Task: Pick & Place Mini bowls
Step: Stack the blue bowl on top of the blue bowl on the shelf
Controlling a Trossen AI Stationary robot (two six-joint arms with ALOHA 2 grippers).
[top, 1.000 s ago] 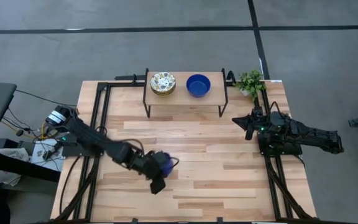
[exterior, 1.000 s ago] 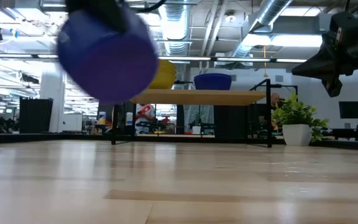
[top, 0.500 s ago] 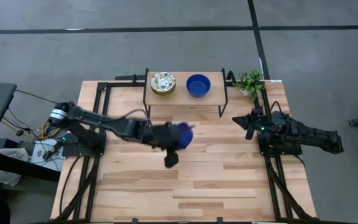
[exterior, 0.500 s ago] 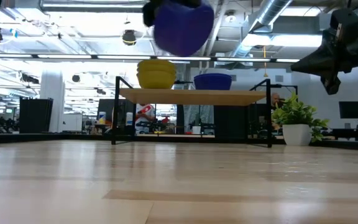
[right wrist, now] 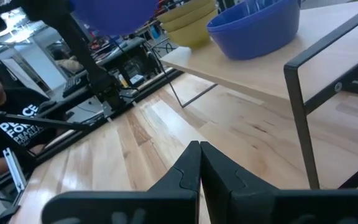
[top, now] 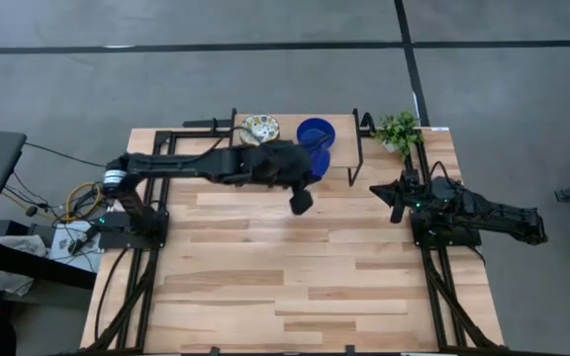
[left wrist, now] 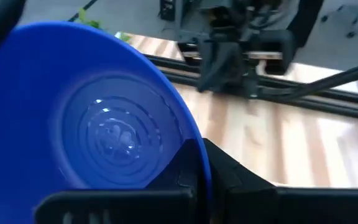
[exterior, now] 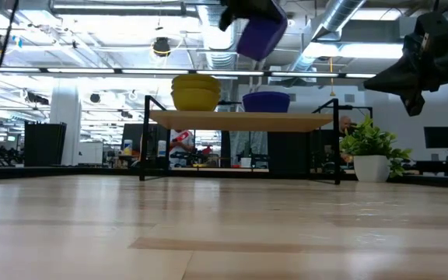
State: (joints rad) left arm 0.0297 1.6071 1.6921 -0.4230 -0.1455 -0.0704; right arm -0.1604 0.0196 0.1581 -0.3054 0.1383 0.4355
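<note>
High view: the left gripper [top: 302,178] has swung from mid-table, where it was half a second ago, toward 12 o'clock, and now reaches over the front edge of the raised light-wood shelf on black metal legs [top: 344,124]. Its fingers are clamped on a glossy cobalt-blue mini bowl [exterior: 260,36], which in the low view hangs tilted in the air above the shelf top — higher and farther right than before. In the left wrist view the carried bowl's hollow [left wrist: 98,130] faces the camera, with a dark finger [left wrist: 229,177] across its rim.

On the shelf, a second solid blue bowl [top: 314,133] sits partly hidden by the arm; just beside it, at its 9 o'clock, a stack of cream-white floral bowls [top: 258,128] stands unchanged. The right gripper [top: 396,197] waits at 3 o'clock above the table, fingers pressed together, where it was earlier.

The pale plank wooden table [top: 295,287] shows bare boards from centre to 6 o'clock. A small green potted plant [top: 399,130] stands at the 1 o'clock corner, near the shelf's right leg. Black frame rails [top: 156,198] run along both side edges. Grey floor surrounds the table; a person in a black shirt [right wrist: 8,134] sits beyond it in the right wrist view.
</note>
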